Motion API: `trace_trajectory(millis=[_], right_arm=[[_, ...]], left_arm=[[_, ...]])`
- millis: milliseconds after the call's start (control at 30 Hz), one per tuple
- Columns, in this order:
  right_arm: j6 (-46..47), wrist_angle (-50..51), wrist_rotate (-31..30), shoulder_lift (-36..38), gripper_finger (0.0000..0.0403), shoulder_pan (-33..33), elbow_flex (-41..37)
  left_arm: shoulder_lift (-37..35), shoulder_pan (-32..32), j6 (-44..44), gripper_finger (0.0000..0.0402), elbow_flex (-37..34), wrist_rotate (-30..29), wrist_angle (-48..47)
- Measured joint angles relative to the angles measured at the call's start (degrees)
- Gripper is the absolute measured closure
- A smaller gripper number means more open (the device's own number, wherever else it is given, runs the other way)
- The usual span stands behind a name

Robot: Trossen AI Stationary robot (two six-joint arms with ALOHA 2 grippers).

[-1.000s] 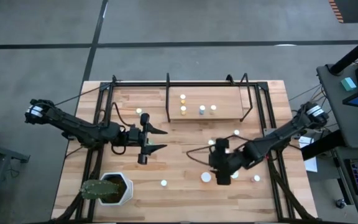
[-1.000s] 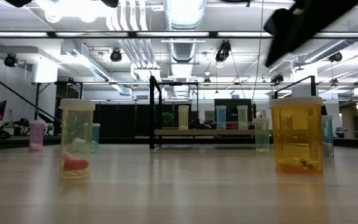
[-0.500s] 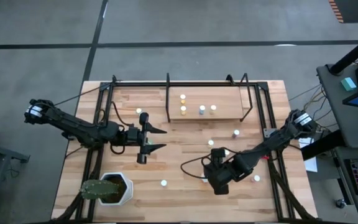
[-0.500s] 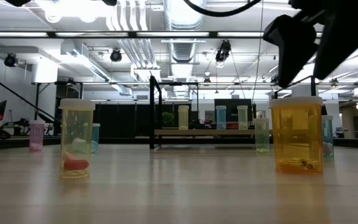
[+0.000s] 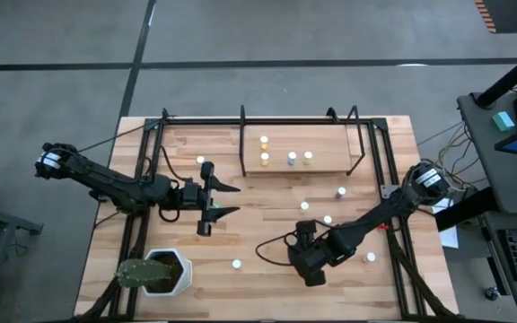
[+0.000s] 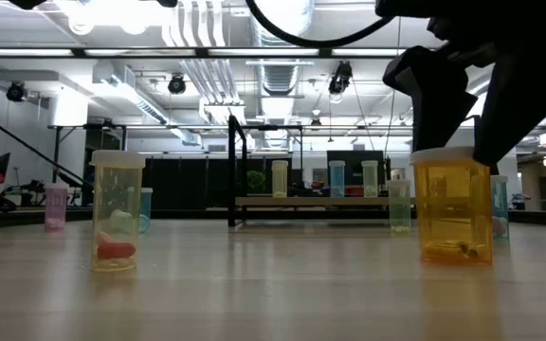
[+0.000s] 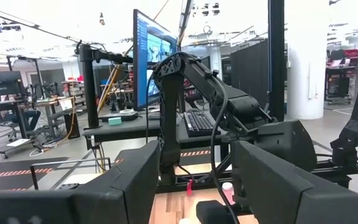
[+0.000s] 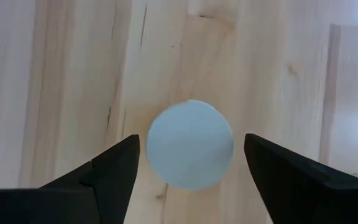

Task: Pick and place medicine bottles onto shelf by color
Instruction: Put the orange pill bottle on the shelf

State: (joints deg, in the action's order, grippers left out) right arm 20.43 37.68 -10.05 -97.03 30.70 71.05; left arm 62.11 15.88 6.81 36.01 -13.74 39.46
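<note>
Both arms differ: right gripper (image 8: 188,171), spread wide, has dropped over the orange bottle (image 6: 453,205); left gripper (image 5: 223,201) unmoved, apart.

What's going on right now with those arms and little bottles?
Right gripper open, poised over orange bottle. Left gripper open, idle. Four bottles on shelf. Nothing blocking.

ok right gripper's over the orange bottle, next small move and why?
Probably lower straight down, then close. The right gripper is open with the orange bottle's pale cap centred between its fingers, and in the low view it hangs at cap height, not yet around the body. The left gripper waits open at mid-table.
</note>
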Motion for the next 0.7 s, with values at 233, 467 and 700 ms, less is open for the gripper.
trace_trajectory(millis=[233, 467, 700], right_arm=[[-0.09, -0.70, 0.00, 0.04, 0.0198, 0.02, -0.20], [-0.13, -0.94, 0.19, 0.58, 0.0222, 0.02, -0.24], [-0.31, -0.55, 0.00, 4.20, 0.0240, -1.08, -0.22]], left_arm=[[0.00, 0.00, 0.00, 0.0203, 0.02, 0.00, 0.13], [0.00, 0.00, -0.04, 0.0203, 0.04, 0.00, 0.11], [0.00, 0.02, 0.00, 0.0203, 0.04, 0.00, 0.41]])
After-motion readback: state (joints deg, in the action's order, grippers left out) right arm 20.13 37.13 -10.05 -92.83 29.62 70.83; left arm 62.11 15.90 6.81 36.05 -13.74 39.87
